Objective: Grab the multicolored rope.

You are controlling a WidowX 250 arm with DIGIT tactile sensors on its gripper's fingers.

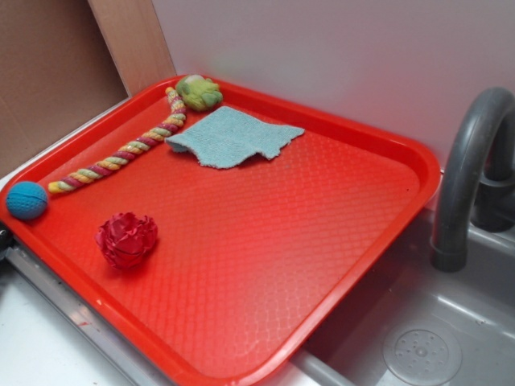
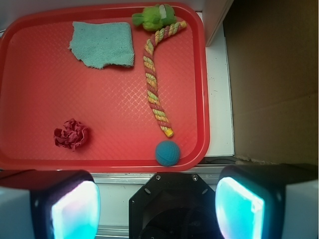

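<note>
The multicolored rope (image 1: 121, 157) (image 2: 153, 84), twisted from yellow, pink-red and green strands, lies along the left side of the red tray (image 1: 362, 121) (image 2: 30, 159). A fuzzy yellow-green toy rests in the tray's far corner. In the wrist view my gripper (image 2: 157, 206) hangs high above the tray's edge, open, with nothing between its two glowing pads (image 2: 75, 209). The rope is well apart from it. The exterior view does not show the gripper.
A blue yarn ball (image 1: 26, 200) (image 2: 167, 152) sits at the rope's near end. A red ruffled ball (image 1: 126, 240) (image 2: 71, 134) and a teal cloth (image 1: 232, 136) (image 2: 103, 44) also lie on the tray. A grey faucet (image 1: 471, 173) and sink (image 1: 422, 354) stand right of it.
</note>
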